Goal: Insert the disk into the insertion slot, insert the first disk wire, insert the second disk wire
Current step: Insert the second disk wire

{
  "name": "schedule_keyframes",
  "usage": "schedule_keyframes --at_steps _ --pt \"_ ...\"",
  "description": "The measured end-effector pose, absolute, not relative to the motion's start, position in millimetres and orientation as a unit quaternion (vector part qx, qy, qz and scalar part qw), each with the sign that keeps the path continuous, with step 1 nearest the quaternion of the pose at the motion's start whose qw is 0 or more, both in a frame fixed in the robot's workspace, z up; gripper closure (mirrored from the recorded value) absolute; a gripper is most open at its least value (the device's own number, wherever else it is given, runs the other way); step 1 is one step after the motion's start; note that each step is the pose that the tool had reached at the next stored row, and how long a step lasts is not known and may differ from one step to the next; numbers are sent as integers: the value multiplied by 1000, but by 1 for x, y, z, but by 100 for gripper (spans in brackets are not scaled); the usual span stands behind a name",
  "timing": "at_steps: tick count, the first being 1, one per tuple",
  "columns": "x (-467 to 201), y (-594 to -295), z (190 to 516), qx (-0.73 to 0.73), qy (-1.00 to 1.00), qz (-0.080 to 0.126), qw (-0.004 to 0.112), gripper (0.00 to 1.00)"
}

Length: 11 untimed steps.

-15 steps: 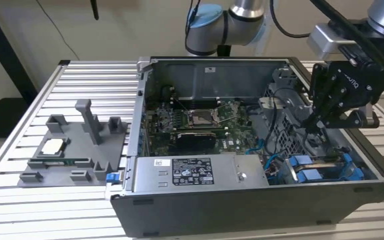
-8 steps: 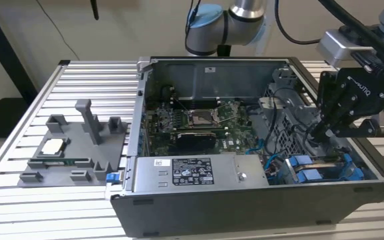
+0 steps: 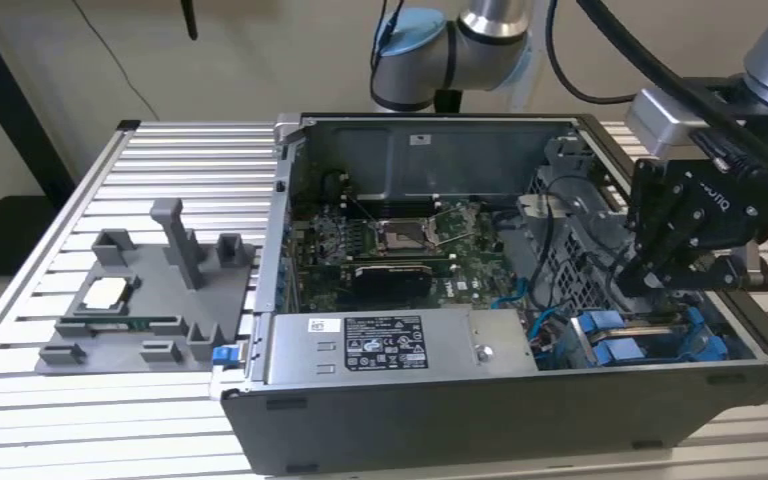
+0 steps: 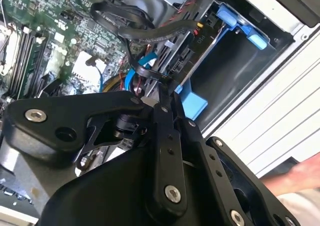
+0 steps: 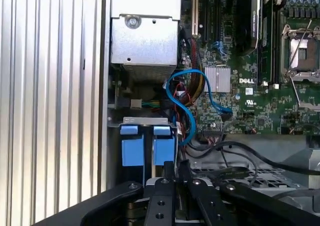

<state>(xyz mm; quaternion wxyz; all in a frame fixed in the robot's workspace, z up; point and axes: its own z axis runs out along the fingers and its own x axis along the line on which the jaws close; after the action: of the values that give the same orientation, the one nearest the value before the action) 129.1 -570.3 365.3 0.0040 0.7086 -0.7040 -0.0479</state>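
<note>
The black gripper (image 3: 660,280) is lowered over the bright blue plastic disk carriers (image 3: 631,335) inside the open grey computer case (image 3: 357,415). A thin black cable (image 4: 150,72) is pinched between the closed jaws.

gripper (image 3: 654,283) tips hidden in case | disk body unseen among blue carriers (image 5: 132,148) | arm cut off at edge
</note>
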Motion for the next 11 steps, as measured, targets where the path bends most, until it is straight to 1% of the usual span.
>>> schedule_keyframes --at_steps 11 --pt "140 -570 349 708 -704 -49 7 84"
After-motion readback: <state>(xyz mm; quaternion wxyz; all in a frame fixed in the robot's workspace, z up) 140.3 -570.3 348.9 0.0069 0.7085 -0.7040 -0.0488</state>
